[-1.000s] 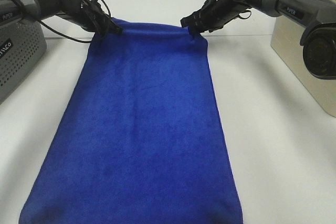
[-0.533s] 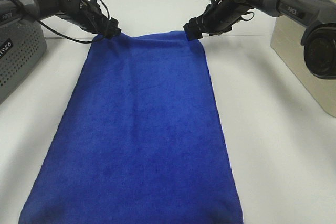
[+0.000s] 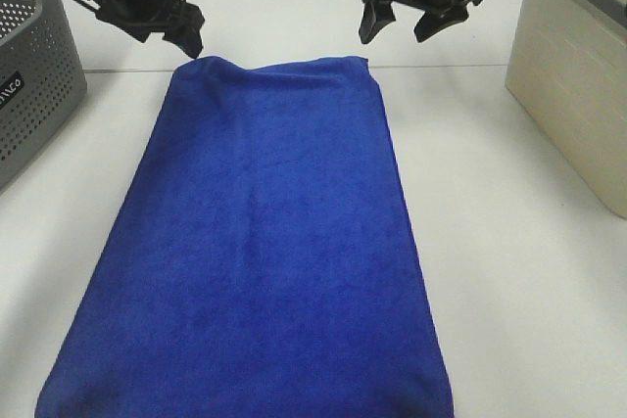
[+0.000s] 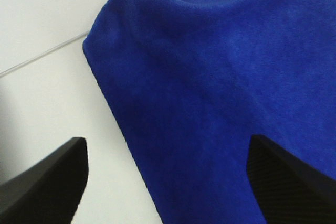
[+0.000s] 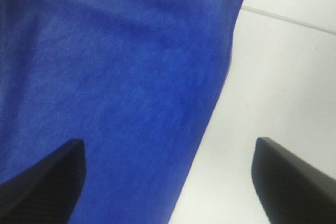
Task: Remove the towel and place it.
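On the white table (image 3: 509, 242) the towel (image 3: 265, 242) lies flat; both end effectors (image 3: 402, 19) (image 3: 181, 31) apparently spread, empty.

Towel (image 3: 265, 242): plush matt cloth. Basket (image 3: 39, 75): perforated grey plastic. Table (image 3: 519, 271): smooth white.

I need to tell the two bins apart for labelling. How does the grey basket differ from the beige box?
The grey basket stands at the left edge of the table, left of the towel; the beige box stands at the right edge. The basket's wall is perforated with small holes; the box's wall looks solid, with a fine woven texture. The basket is dark grey, the box pale. Both are cut off by the frame and touch neither the towel nor a pincer.
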Tool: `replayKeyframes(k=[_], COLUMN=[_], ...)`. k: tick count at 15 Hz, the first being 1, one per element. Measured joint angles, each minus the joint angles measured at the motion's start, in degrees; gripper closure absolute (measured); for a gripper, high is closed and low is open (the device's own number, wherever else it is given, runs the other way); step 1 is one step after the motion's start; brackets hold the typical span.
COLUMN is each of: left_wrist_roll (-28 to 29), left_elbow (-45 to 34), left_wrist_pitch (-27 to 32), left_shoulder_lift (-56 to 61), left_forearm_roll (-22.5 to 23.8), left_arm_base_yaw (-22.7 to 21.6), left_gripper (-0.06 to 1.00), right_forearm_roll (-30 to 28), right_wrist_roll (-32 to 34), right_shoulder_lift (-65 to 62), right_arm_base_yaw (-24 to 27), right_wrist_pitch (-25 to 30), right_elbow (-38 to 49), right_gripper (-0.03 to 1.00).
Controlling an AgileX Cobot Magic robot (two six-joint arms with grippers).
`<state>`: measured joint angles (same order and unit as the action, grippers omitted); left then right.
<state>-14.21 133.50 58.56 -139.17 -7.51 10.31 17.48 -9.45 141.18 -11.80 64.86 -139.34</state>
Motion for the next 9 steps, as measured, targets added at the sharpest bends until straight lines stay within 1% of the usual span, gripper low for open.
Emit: replayKeyframes(k=[1,2,4,6,9], left_wrist_roll=[1.7,2.6,6.2,9.9,10.8], left_elbow=[0.0,0.0,0.0,0.0,0.0], left_wrist_pitch=[3.7,6.4,8.7,9.3,10.7], left_shoulder_lift=[2.9,6.1,11.4,15.6,19.1], left_forearm_roll=[0.0,0.2,2.6,5.7,7.2], left_arm_base_yaw=[0.0,0.0,-1.1,-5.7,-15.1], left_gripper=[0.17,0.17,0.17,0.17,0.17], right_forearm_roll=[0.0,-0.1,-1.5,-5.0,-6.8], right_wrist_roll=[0.5,0.6,1.0,2.9,4.1], right_shoulder_lift=[-3.3,-5.9,-10.9,-15.8,-20.3], right_arm_base_yaw=[0.0,0.0,0.0,0.2,3.2], right_wrist_pitch=[3.0,4.1,4.6,4.8,4.9], right_elbow=[0.0,0.0,0.0,0.0,0.0], right_gripper=[0.13,0.13,0.13,0.13,0.13])
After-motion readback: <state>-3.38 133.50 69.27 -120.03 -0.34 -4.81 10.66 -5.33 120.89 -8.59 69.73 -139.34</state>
